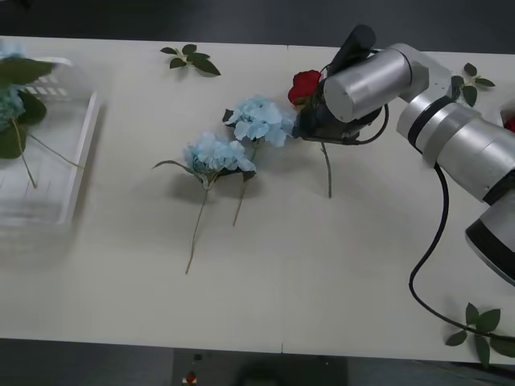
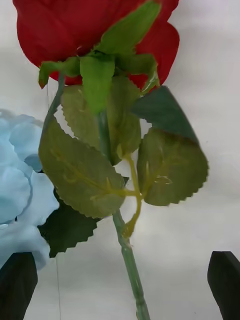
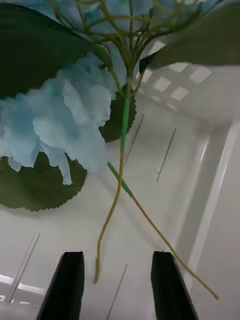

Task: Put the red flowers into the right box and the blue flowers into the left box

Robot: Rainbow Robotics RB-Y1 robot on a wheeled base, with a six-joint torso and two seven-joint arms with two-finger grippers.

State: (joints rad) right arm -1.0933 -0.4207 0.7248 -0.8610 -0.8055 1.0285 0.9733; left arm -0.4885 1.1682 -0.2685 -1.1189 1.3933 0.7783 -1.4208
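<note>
A red flower (image 1: 304, 84) lies on the table, its stem (image 1: 327, 173) running toward the front. My right gripper (image 1: 320, 122) hovers over it. In the right wrist view the red flower (image 2: 100, 30) and its leaves are close below, and my right gripper (image 2: 122, 287) is open, its black fingers astride the stem without touching it. Two blue flowers (image 1: 216, 153) (image 1: 259, 121) lie just left of the rose. My left gripper (image 3: 117, 287) hangs open over the left box (image 3: 215, 190), above blue flowers (image 3: 65, 115) lying in it. The left box (image 1: 76, 173) stands at the table's far left. A corner of the right box shows at the right edge.
Loose green leaf sprigs lie at the back (image 1: 191, 58), at the back right (image 1: 471, 80) and at the front right corner (image 1: 483, 330). A black cable (image 1: 426, 257) loops from the right arm over the table. A speck of red (image 1: 508, 122) shows at the right edge.
</note>
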